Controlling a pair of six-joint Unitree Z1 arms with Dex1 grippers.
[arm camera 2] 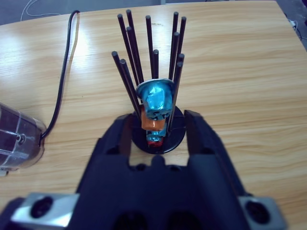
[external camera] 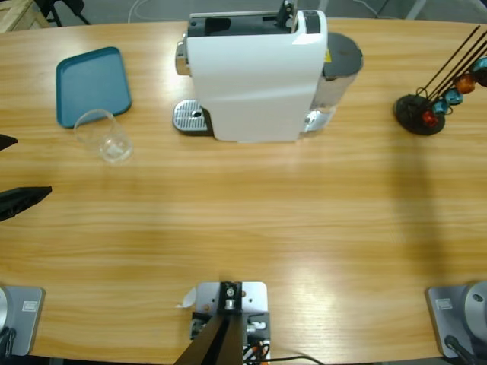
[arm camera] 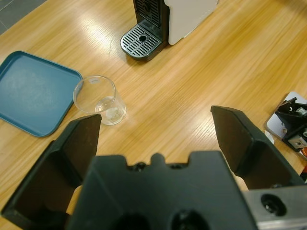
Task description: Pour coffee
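Glass (arm camera: 99, 99): light, fragile, slippery; take it round the mid-wall; seemingly no coffee yet.
Left gripper (arm camera: 156, 139): jaws spread wide, empty.
Right gripper (arm camera 2: 158, 129): parted, gripping nothing, at capsule rack (arm camera 2: 153, 86).

Empty glass (external camera: 104, 134) – upright, beside tray (external camera: 92, 85)

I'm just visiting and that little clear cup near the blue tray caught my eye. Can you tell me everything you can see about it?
The glass cup is a small, round, clear tumbler with straight walls and a thick base. It stands upright on the wooden table, apart from the machine. In the high view its rim overlaps the corner of the blue tray; the left wrist view shows it beside the tray. It looks empty, with no coffee showing. Nothing grips it: the left pincer hangs open short of it.
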